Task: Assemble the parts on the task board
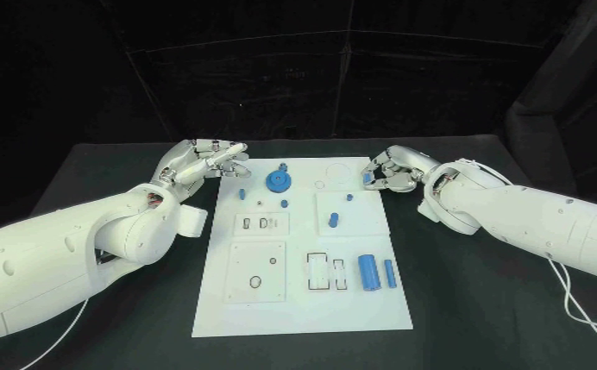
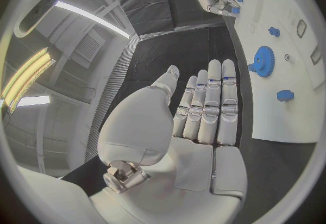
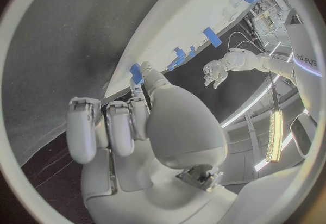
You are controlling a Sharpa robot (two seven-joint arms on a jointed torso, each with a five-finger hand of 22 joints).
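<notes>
Table (image 1: 485, 318), black, carries the white task board (image 1: 280, 310) at its middle; blue parts lie scattered over the board; the toothed blue gear (image 1: 279, 181) sits near the board's far end, toward eleven o'clock from the board's centre, with a small blue peg (image 1: 241, 192) just off it at about eight o'clock and another small blue piece (image 1: 285, 203) just below it at six; a blue cylinder (image 1: 368, 272) and a thinner blue bar (image 1: 389, 273) lie side by side, close together, toward four o'clock from the centre, beside two dark-outlined slots.

The left hand (image 1: 203, 160) hangs at the board's far left corner, around ten o'clock of the gear; its wrist view shows the fingers (image 2: 214, 105) straight, laid close side by side, and nothing in the palm (released, holding no part); the hand lies over the black table just beside the board's edge.

The right hand (image 1: 389, 172) sits at the board's far right edge, at about three o'clock of the gear; its fingers are curled inward; a small blue part (image 3: 136, 73) shows at the fingertips (image 3: 138, 91) in the right wrist view, and in the head view a blue piece sits at the same fingertips; whether it is pinched or merely touched, I cannot tell.
</notes>
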